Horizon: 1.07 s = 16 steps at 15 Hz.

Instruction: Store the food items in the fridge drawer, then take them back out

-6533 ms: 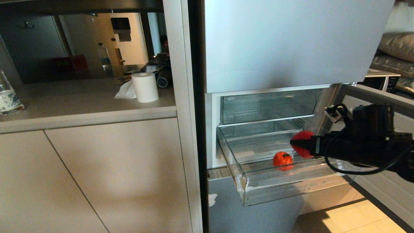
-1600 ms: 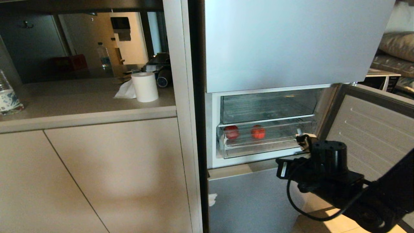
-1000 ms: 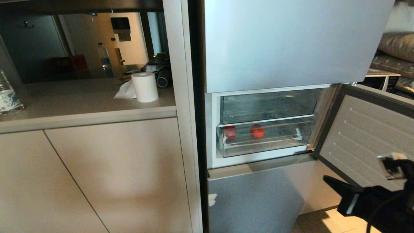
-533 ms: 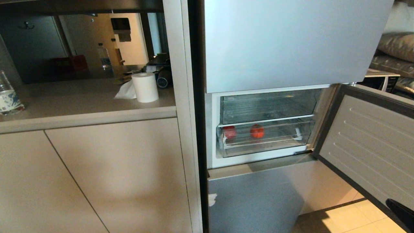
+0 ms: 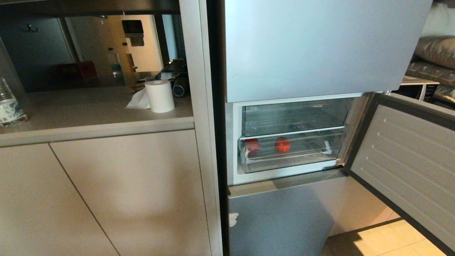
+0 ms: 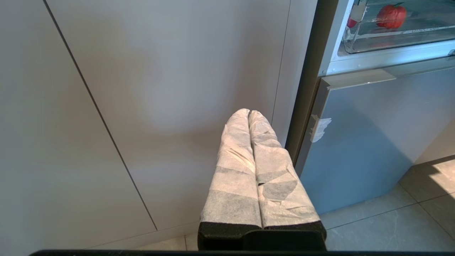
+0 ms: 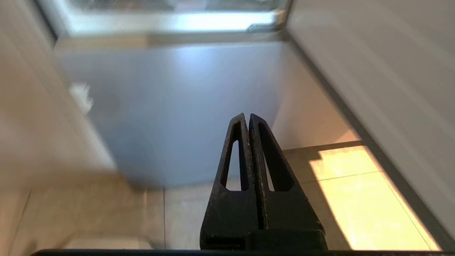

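Observation:
The clear fridge drawer [image 5: 305,153] is pushed in inside the open fridge. Two red food items lie in it behind its transparent front: a round one [image 5: 252,145] on the left and a second one [image 5: 283,144] beside it. The left wrist view shows the drawer [image 6: 419,32] with a red item [image 6: 391,16] from below. My left gripper [image 6: 248,112], its fingers wrapped in white, is shut and empty in front of the cabinet. My right gripper [image 7: 247,115] is shut and empty, low before the lower fridge door. Neither gripper appears in the head view.
The fridge door [image 5: 401,160] stands open on the right, over the tiled floor [image 5: 384,241]. Above the drawer is another clear compartment [image 5: 295,115]. A beige cabinet [image 5: 106,195] with a counter holding a paper roll [image 5: 159,96] stands to the left.
The drawer, pulled out when my right gripper held a red item over it, is now pushed in with both items inside. My right arm has drawn back and out of the head view.

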Tool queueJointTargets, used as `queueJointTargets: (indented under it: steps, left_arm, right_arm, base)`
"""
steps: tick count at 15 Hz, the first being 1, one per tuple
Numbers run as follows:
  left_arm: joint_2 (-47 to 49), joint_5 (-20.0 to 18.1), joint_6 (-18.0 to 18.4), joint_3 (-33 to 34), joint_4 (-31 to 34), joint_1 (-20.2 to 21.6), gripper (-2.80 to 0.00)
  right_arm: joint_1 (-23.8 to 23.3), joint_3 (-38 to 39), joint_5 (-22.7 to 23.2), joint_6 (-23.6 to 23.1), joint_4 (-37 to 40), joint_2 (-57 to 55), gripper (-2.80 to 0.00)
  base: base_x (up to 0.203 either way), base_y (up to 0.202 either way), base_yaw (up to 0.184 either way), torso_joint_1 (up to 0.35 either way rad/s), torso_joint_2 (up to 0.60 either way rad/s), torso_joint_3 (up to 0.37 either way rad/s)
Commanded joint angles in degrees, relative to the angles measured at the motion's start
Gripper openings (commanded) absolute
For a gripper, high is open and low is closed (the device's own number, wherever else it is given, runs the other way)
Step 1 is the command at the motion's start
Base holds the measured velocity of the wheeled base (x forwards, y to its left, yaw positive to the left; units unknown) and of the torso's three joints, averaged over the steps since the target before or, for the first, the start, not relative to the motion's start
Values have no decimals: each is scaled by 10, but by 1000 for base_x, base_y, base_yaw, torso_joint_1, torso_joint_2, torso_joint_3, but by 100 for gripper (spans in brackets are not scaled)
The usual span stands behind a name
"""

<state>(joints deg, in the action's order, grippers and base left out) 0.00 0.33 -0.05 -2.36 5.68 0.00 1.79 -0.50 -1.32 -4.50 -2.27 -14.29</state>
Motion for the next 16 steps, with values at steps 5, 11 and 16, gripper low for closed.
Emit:
queueJointTargets:
  steps: [5,11,16]
  left_arm:
    - [0,0,0,0,0,0,-280]
    - [0,0,0,0,0,0,-280]
    - [0,0,0,0,0,0,-280]
  right_arm:
    - [-20,6,16,1,27,142,-280]
    - [-20,6,14,-2,27,142,-280]
    - [-20,5,12,3,27,142,-280]
  base:
    - [0,0,0,0,0,0]
    - [0,0,0,0,0,0]
    - [4,8,-148,2,0,-1]
